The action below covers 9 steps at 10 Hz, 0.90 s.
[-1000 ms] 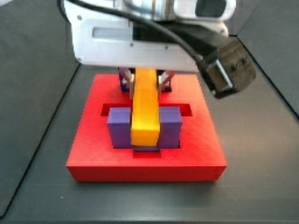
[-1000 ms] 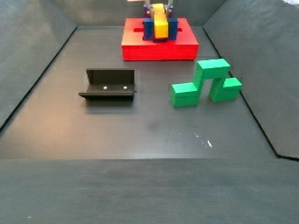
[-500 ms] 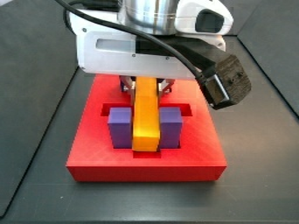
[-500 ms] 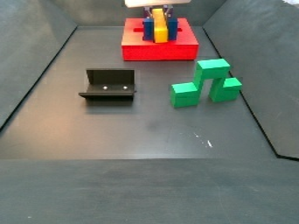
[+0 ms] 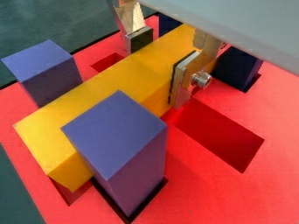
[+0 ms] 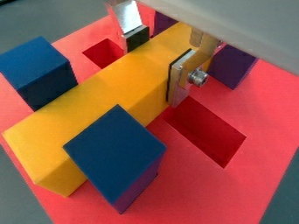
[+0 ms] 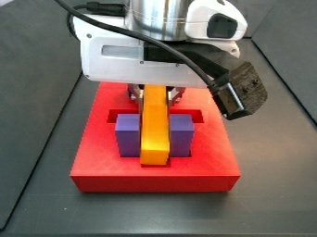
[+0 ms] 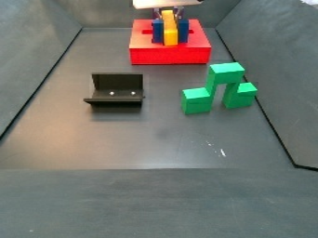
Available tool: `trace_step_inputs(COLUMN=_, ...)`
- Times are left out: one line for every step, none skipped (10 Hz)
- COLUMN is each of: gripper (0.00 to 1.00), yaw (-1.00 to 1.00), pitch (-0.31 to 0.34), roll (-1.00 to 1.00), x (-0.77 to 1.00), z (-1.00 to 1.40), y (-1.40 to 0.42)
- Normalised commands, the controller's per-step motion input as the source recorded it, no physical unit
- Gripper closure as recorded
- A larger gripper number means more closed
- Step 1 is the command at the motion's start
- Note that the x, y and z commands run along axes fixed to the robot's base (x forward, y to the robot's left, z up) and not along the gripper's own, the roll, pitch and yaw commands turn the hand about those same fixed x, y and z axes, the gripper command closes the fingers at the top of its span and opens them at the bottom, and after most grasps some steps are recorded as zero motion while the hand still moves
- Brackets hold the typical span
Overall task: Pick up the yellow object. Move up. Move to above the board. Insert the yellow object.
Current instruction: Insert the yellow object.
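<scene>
Dark grey floor (image 8: 162,139), sloped walls (image 8: 37,74)

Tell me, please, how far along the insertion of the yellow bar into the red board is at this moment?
Picking, lifting and carrying look done: the gripper is shut on the yellow object, which lies between the purple block's uprights on the board. In hand is the insertion; both wrist views show the fingers clamping it. Whether it is fully seated cannot be told. Left: releasing and withdrawing.

Bright, even light — soft shadows, slight blur
</scene>
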Motion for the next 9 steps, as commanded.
trace_step_inputs(gripper=1.0, yaw=0.0, pitch=-0.076, roll=-0.08, x=0.06, z=-0.11, y=-0.06)
trace_step_inputs(gripper=1.0, yaw=0.0, pitch=-0.079, roll=-0.08, x=0.08, z=-0.12, y=-0.07)
trace_step_inputs(gripper=1.0, yaw=0.0, pitch=-0.073, roll=-0.06, x=0.1, z=-0.14, y=-0.05)
trace_step_inputs(gripper=1.0, yaw=0.0, pitch=-0.05, roll=-0.02, x=0.04, z=-0.16, y=-0.01)
trace_step_inputs(gripper=1.0, yaw=0.0, pitch=-0.019, roll=0.0, x=0.0, z=-0.16, y=0.0)
trace_step_inputs(gripper=1.0, yaw=0.0, pitch=-0.019, roll=0.0, x=0.0, z=-0.21, y=0.0)
trace_step_inputs(gripper=1.0, yaw=0.0, pitch=-0.011, roll=0.04, x=0.0, z=-0.24, y=0.0)
trace_step_inputs(gripper=1.0, yaw=0.0, pitch=0.0, roll=0.05, x=0.0, z=-0.06, y=0.0)
trace_step_inputs(gripper=1.0, yaw=0.0, pitch=0.0, roll=0.0, x=0.0, z=0.0, y=0.0)
